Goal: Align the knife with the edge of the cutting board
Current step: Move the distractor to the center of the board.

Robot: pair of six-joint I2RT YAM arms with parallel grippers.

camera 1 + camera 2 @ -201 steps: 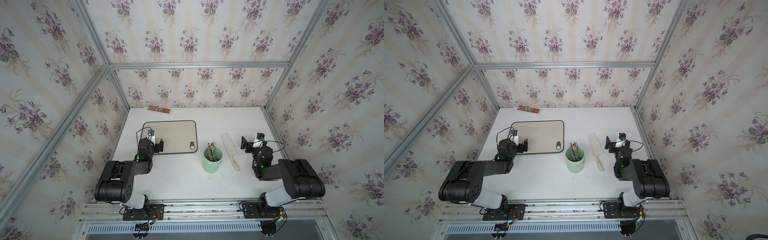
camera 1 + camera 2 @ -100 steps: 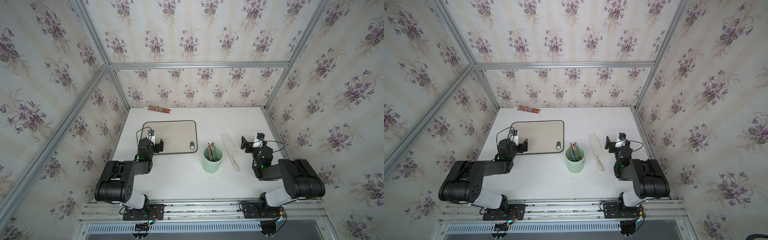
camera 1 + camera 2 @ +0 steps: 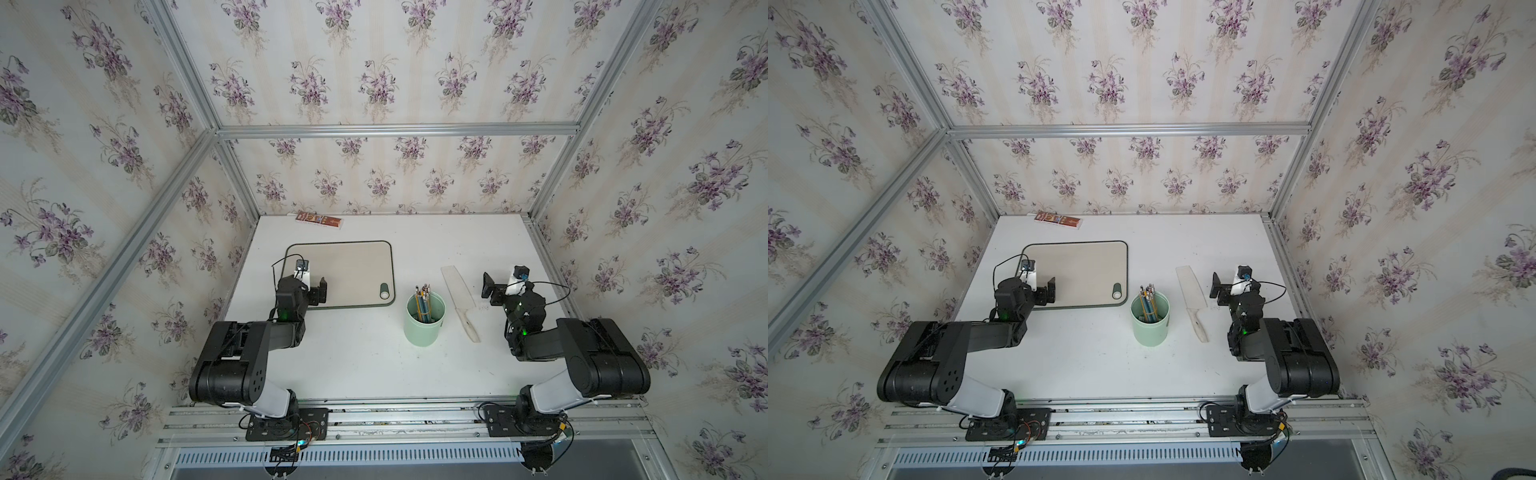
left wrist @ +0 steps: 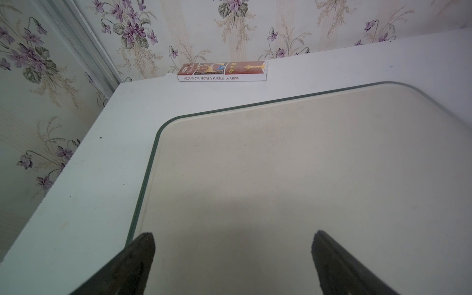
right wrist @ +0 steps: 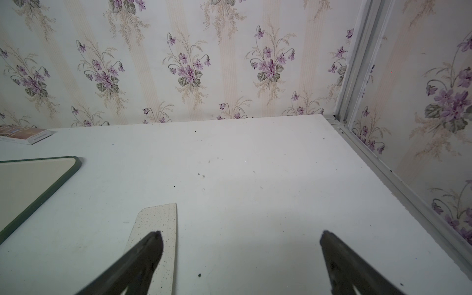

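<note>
Both top views: the knife lies slanted on the table, apart from the cutting board, pencil cup between. Left wrist: left gripper gapes over the board. Right wrist: right gripper gapes, empty, beside the blade.

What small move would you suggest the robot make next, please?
Probably shift the open right gripper sideways over the knife and lower it: the knife lies flat beside that gripper, ungrasped, with the pencil cup between it and the cutting board.
</note>
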